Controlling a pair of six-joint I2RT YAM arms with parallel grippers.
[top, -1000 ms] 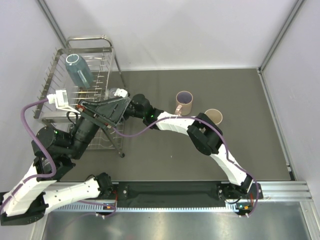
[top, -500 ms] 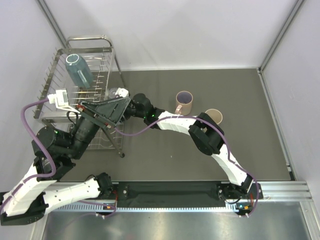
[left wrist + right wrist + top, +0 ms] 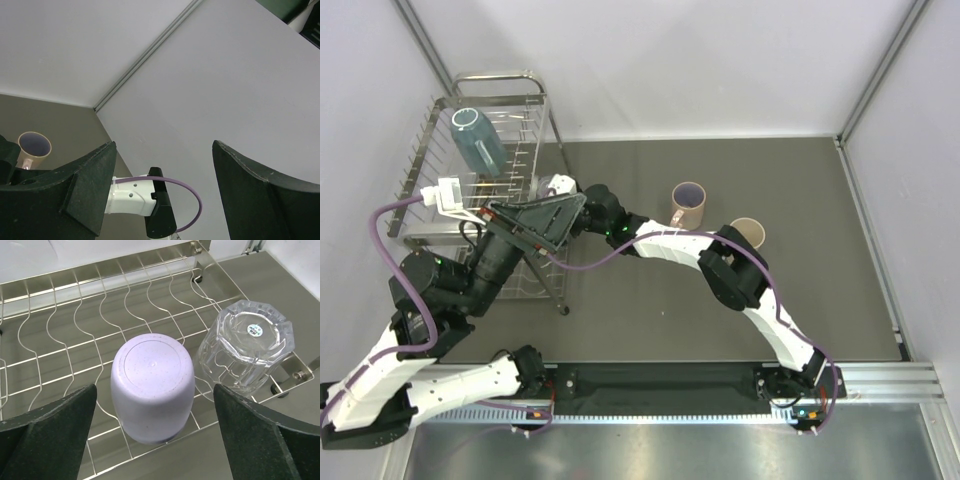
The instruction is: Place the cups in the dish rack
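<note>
Status: I'm counting three cups sitting in the dish rack and two waiting on the counter.

In the rack:
- teal-blue cup is lying toward the far end, among the tines
- lavender tumbler is sitting upside down on the wire floor, near end
- clear glass is sitting upside down just beside it, leaning a bit toward the rack's edge; I can't tell if the two are touching

Left to load:
- pink handled mug is standing upright mid-counter, well apart from the rack
- beige tumbler is standing upright near it, on the right arm's side

Arms:
- right gripper is hovering over the lavender tumbler with its fingers spread wide on either side. It's gripping nothing, and I'm reading the tumbler as resting on the wires on its own.
- left gripper is also standing apart and empty, pointing up at the wall across the counter from the rack, so it isn't contributing.

I'm judging the task at a bit over halfway. The right arm is sitting closer to both remaining cups, so I'm expecting it to fetch the mug or the beige tumbler. I'm not seeing any other cups in these views.
</note>
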